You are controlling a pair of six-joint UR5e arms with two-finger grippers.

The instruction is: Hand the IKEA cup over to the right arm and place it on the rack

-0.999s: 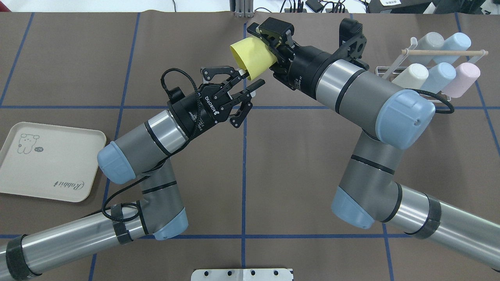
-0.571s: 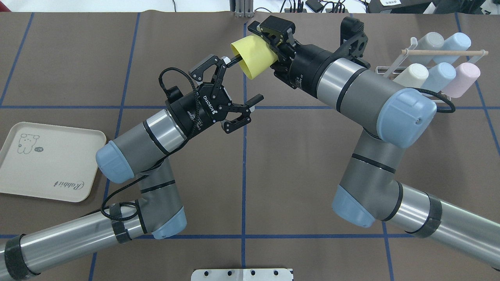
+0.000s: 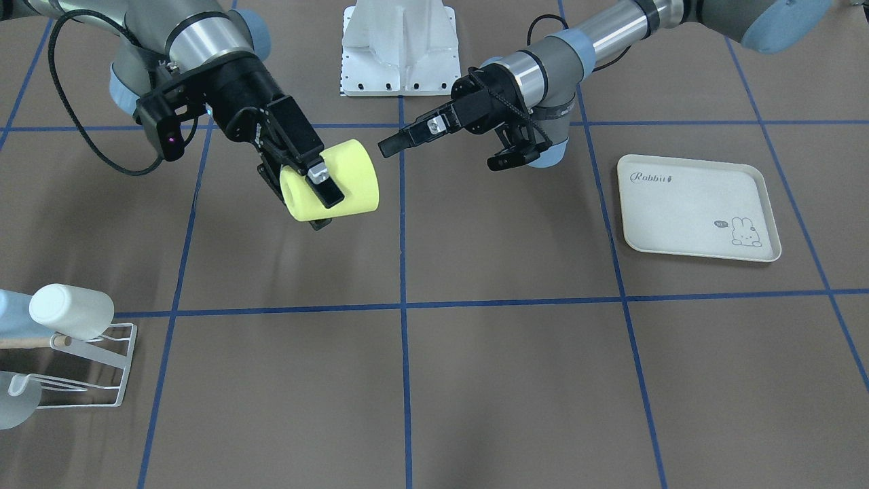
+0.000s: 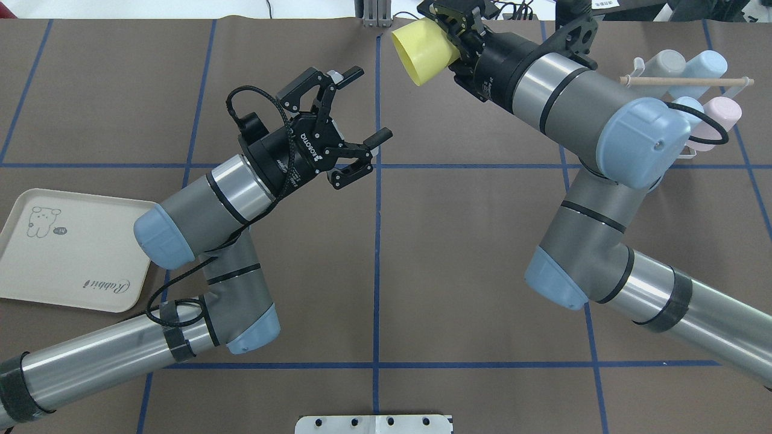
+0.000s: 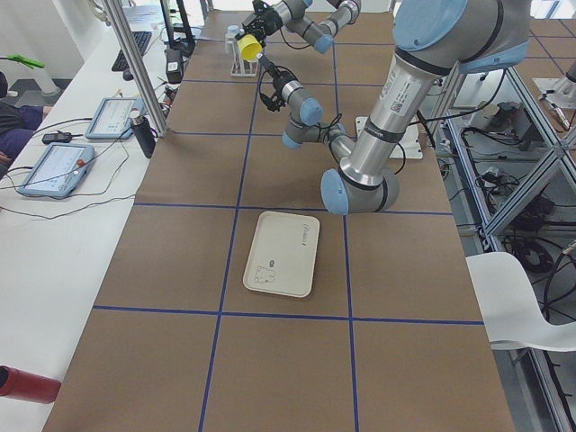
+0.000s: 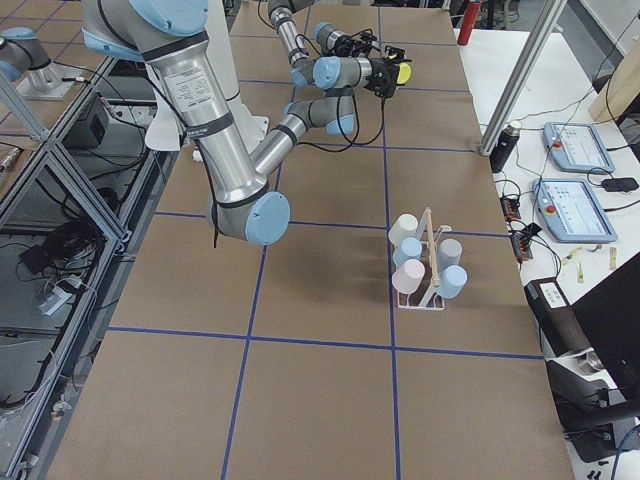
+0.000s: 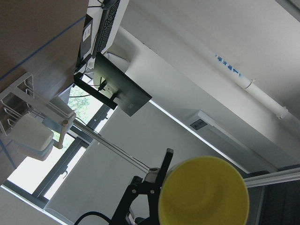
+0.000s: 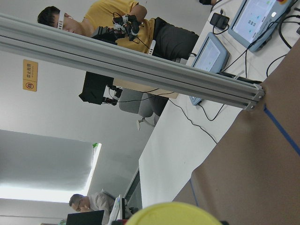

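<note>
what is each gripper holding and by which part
Right gripper clamps the yellow cup across its narrower base end; left gripper is open, holding nothing.

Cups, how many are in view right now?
6. One yellow plastic cup is gripped by the right arm's fingers. Five sit on the white wire rack: grey, blue, light blue, pink and cream cups. Others may be hidden.

Cup (image 3: 353, 178) matt yellow plastic. Rack (image 3: 124, 367) white coated wire, dowel (image 4: 681, 79) bare wood. Tabletop (image 4: 470, 253) matt brown covering. Tray (image 4: 90, 241) matt cream plastic.
</note>
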